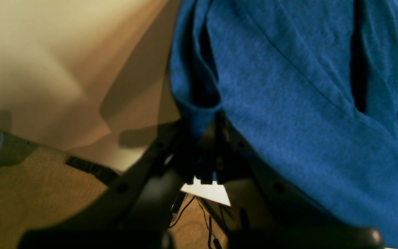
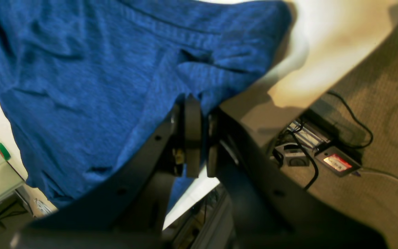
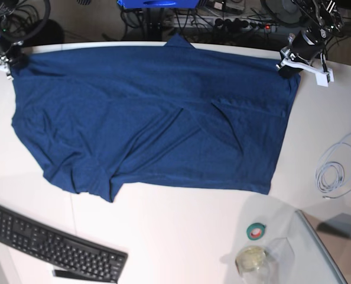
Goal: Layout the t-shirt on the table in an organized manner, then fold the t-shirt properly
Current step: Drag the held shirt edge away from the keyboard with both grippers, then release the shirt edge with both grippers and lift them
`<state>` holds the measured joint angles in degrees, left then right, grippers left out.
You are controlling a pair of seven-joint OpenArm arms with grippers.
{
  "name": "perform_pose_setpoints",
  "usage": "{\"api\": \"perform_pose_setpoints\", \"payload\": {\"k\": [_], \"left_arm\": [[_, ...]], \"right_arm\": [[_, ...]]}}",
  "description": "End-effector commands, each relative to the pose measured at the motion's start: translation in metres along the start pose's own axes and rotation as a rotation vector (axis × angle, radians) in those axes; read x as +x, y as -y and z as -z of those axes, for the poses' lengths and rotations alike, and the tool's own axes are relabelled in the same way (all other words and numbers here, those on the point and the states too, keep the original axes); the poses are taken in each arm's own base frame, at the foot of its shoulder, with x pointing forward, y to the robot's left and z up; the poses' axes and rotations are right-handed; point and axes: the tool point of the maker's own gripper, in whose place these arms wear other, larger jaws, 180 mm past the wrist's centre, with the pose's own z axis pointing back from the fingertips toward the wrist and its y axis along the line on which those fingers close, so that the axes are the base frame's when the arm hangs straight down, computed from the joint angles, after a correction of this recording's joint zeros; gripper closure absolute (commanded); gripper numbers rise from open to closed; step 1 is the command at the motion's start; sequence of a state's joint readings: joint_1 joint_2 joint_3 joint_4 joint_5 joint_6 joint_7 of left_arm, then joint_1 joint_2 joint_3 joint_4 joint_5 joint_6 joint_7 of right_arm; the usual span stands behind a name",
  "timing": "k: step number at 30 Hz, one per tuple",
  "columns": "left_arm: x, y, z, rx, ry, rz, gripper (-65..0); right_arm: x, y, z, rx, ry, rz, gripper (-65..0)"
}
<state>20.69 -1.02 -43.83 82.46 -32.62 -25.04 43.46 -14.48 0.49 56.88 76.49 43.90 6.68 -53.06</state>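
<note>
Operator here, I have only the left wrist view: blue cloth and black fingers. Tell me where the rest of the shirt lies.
Observer: The t-shirt is spread wide across the far half of the table, its far edge near the table's back rim.
Operator: Report the other arm.
Observer: The right gripper is shut on the t-shirt at the opposite far corner, as the left gripper is at yours.
Operator: Say whether it lies flat.
Observer: Not fully; in the base view the near corner below the right gripper is bunched and folded under, with creases running across the middle.
Operator: List what else is on the table.
Observer: A black keyboard, a roll of green tape and a coiled white cable, all apart from the cloth.
</note>
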Motion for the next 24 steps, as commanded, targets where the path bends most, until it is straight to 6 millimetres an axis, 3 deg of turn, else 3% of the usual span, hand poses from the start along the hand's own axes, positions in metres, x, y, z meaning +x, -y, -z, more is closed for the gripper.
{"api": "perform_pose_setpoints", "payload": {"k": [1, 7, 9, 12, 13, 16, 18, 20, 24], "left_arm": [[0.01, -0.003, -0.005, 0.003, 0.036, 0.009, 0.0], [0.01, -0.002, -0.005, 0.001, 0.032, 0.012, 0.0], [0.011, -0.002, -0.005, 0.003, 0.035, 0.012, 0.0], [0.011, -0.003, -0.006, 0.007, 0.035, 0.009, 0.0], [0.01, -0.004, -0.006, 0.007, 0.034, 0.009, -2.3], [0.006, -0.01, -0.008, 0.036, 0.015, 0.035, -27.2], [0.005, -0.014, -0.008, 0.058, 0.006, 0.06, -37.7], [0.007, -0.022, -0.011, 0.086, 0.009, 0.063, -41.6], [0.028, -0.048, -0.025, 0.155, 0.082, 0.012, -41.3]], "right_arm": [[0.013, -0.004, -0.005, 0.015, 0.035, -0.024, -0.8], [0.014, -0.004, -0.007, 0.015, 0.034, -0.026, -2.9], [0.018, -0.01, -0.012, 0.023, 0.041, -0.043, -8.9], [0.016, -0.018, -0.019, 0.036, 0.066, -0.062, -23.7], [0.017, -0.023, -0.022, 0.043, 0.076, -0.071, -28.4], [0.017, -0.027, -0.028, 0.047, 0.092, -0.089, -39.5], [0.016, -0.03, -0.029, 0.052, 0.098, -0.091, -42.3], [0.02, -0.032, -0.032, 0.053, 0.113, -0.102, -42.6], [0.024, -0.025, -0.035, 0.037, 0.132, -0.104, -42.6]]}}
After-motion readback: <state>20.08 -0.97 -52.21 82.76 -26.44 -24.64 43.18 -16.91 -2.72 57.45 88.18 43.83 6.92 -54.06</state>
